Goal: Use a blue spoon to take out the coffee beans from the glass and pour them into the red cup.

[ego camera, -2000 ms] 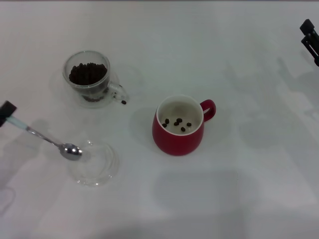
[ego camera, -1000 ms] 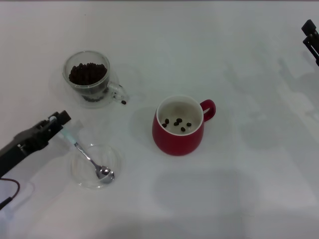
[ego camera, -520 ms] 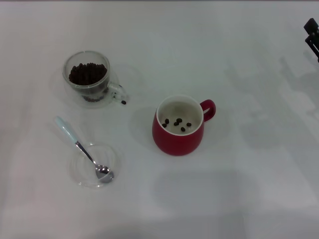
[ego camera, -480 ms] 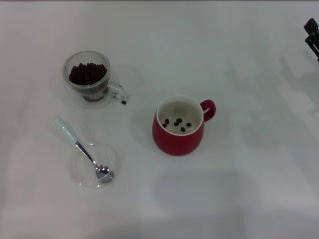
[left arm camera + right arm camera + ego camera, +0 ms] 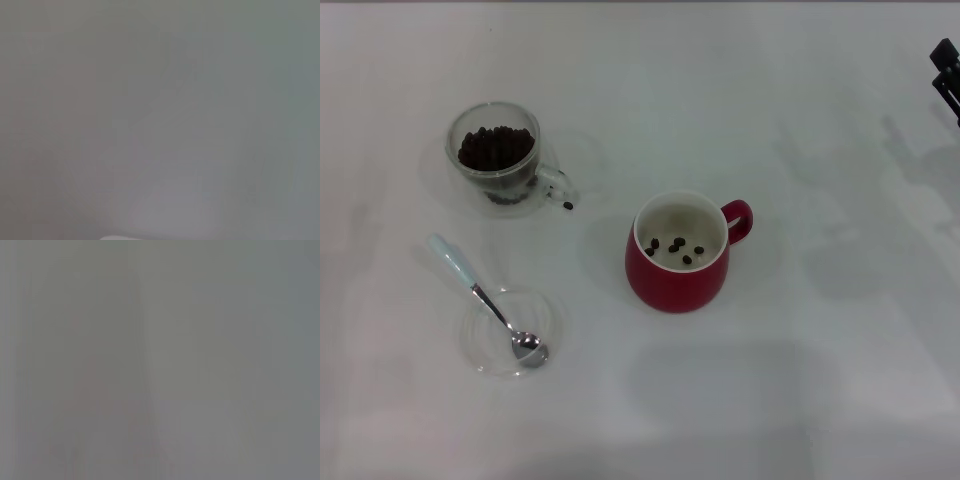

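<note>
Right claw (image 5: 947,75) sits far from blue spoon (image 5: 485,300) in dish (image 5: 552,318).

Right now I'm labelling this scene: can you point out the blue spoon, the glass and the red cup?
blue spoon (image 5: 457,264), head view, on its pale handle.
glass (image 5: 513,196), head view, on its clear wall.
red cup (image 5: 672,284), head view, on its red outer wall.
</note>
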Tool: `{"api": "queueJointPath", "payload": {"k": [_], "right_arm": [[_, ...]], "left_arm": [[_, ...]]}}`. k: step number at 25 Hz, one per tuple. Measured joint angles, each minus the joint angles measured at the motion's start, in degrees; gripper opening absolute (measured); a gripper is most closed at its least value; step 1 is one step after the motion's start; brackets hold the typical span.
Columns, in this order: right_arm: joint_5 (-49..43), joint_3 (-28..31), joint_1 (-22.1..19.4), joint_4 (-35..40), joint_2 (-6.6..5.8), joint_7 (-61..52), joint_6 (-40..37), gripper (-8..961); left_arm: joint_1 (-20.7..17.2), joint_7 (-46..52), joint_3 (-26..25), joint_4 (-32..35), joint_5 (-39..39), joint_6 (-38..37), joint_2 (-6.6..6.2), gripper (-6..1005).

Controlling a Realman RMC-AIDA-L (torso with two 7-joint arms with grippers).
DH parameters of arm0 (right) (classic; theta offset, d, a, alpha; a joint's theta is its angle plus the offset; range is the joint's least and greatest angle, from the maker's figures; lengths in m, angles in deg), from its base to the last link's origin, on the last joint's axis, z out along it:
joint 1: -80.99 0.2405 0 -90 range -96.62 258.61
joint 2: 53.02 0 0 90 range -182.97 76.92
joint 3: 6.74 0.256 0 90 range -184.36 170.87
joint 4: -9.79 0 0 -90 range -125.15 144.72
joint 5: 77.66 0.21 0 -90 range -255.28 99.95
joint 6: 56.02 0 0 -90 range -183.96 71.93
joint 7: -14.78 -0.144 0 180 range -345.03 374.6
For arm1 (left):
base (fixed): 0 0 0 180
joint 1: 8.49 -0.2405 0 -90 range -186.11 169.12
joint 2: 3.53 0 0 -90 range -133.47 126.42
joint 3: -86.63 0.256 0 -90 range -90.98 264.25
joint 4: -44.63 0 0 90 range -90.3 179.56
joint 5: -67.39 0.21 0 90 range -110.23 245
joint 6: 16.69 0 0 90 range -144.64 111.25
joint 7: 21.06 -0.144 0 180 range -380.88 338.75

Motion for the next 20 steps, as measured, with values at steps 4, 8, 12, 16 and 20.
{"api": "queueJointPath", "payload": {"k": [4,8,12,16,20], "right_arm": [[0.0,0.0,0.1,-0.2,0.00,0.1,0.0,761],[0.0,0.0,0.1,-0.2,0.00,0.1,0.7,761],[0.0,-0.2,0.0,-0.2,0.00,0.1,1.5,761],[0.0,-0.3,-0.2,-0.1,0.00,0.1,1.6,761],[-0.3,-0.4,-0.2,-0.1,0.00,-0.3,1.6,761]], "left_arm": [[0.4,-1.1,0.0,1.8,-3.1,0.3,-0.01,867],[0.6,-1.5,0.0,3.1,-6.1,0.4,0.04,867],[0.7,-1.9,0.0,4.8,-11.4,1.2,0.12,867],[1.1,-2.0,0.0,5.7,-13.2,1.8,0.17,866],[1.3,-2.3,0.2,5.7,-13.0,1.8,0.17,866]]}}
